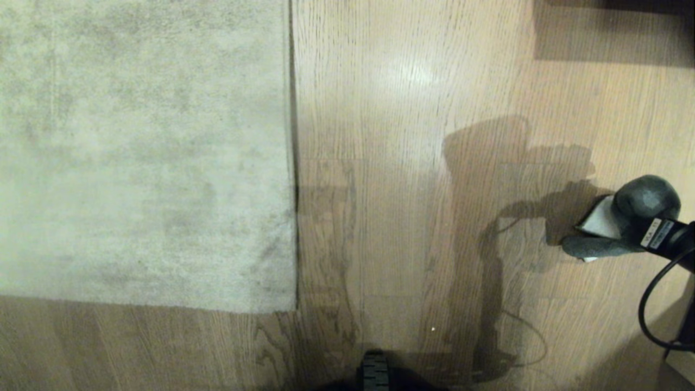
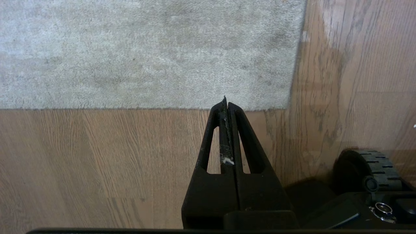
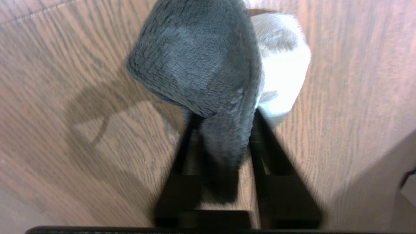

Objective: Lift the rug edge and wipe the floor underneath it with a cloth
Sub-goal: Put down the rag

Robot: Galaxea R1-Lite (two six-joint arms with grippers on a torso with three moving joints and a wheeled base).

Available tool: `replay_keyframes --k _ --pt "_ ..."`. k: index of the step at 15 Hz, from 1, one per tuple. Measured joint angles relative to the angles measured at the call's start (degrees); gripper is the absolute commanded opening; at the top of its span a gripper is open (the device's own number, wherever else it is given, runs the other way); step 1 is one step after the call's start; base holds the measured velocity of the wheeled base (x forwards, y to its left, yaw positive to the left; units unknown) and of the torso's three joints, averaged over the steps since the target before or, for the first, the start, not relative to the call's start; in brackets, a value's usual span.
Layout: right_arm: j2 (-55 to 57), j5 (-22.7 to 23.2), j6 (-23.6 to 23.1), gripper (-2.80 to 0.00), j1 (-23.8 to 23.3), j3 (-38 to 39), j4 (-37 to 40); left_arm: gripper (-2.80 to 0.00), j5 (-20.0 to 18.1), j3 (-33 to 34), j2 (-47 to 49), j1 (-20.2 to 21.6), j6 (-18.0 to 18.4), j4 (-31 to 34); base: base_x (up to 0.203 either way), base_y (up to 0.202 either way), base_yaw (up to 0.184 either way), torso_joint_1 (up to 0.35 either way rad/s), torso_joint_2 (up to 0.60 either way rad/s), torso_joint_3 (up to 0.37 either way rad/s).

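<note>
The pale beige-grey rug (image 1: 141,152) lies flat on the left. Its straight rug edge (image 1: 293,163) runs down to a square corner (image 1: 296,309), which also shows in the left wrist view (image 2: 287,107). Wood-grain floor (image 1: 391,217) fills the rest. At the far right, my right gripper (image 1: 624,231) is low over the floor with the cloth (image 1: 640,203), dark grey and white, bunched at its tips. In the right wrist view the gripper (image 3: 224,117) stands open. A strip of the cloth (image 3: 201,58) hangs between the fingers, with floor showing beside it. My left gripper (image 2: 226,101) is shut and empty near the rug corner.
The robot base's black wheel (image 1: 374,372) sits at the near edge, also in the left wrist view (image 2: 373,165). A black cable (image 1: 651,304) loops beside the right arm. A dark object (image 1: 613,27) stands at the far right corner.
</note>
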Motion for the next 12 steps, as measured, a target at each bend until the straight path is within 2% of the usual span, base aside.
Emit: replay_keyframes --k 6,12 --pt "2.37 1.21 -0.13 0.00 0.25 -0.66 -3.82 -2.80 -0.01 0.00 0.00 0.00 0.00 0.01 0.000 0.000 0.000 0.000 0.00 0.000" --pt "4.08 1.08 -0.43 0.00 4.68 -0.78 -9.88 -2.80 -0.02 0.00 0.00 0.00 0.01 0.00 0.000 0.000 0.000 0.000 0.00 0.000"
